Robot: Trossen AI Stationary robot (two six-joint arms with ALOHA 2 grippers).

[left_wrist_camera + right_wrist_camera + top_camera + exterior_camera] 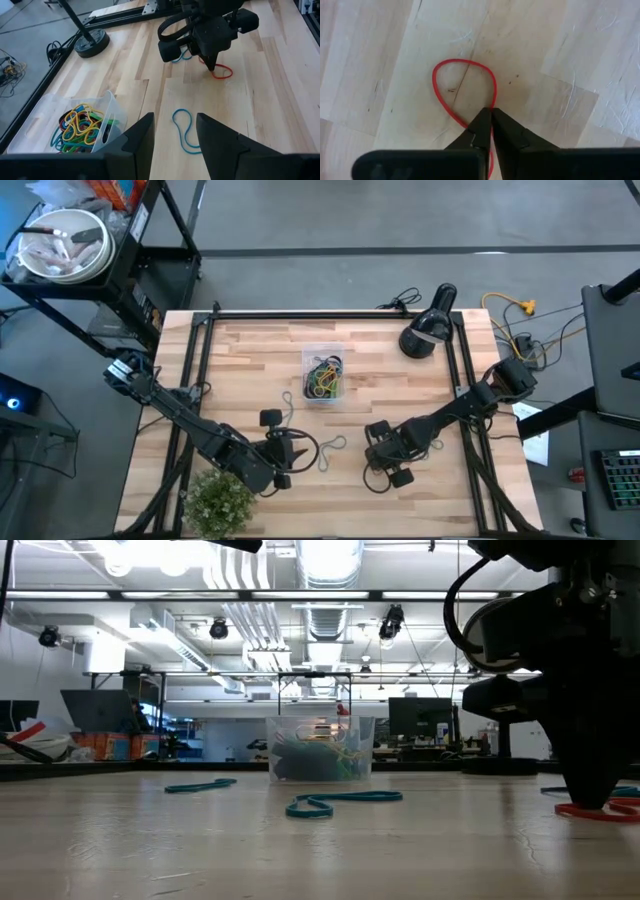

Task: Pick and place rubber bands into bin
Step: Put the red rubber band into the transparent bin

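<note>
Right gripper: we see its fingers pinched on the red rubber band, tips down on the table, lower centre-right of the high view.
Red band: its loop lies flat, fanning out beyond the tips.
Left gripper: spread, holding nothing, lower centre.
Bin: upper centre, holding coloured bands.

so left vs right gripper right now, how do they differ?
The left gripper has its fingers apart and holds nothing, hovering near the bin; the right gripper has its fingers shut on the red band. The left one sits above the table; the right one's tips are down at the wood. Both point at bands on the table.
</note>
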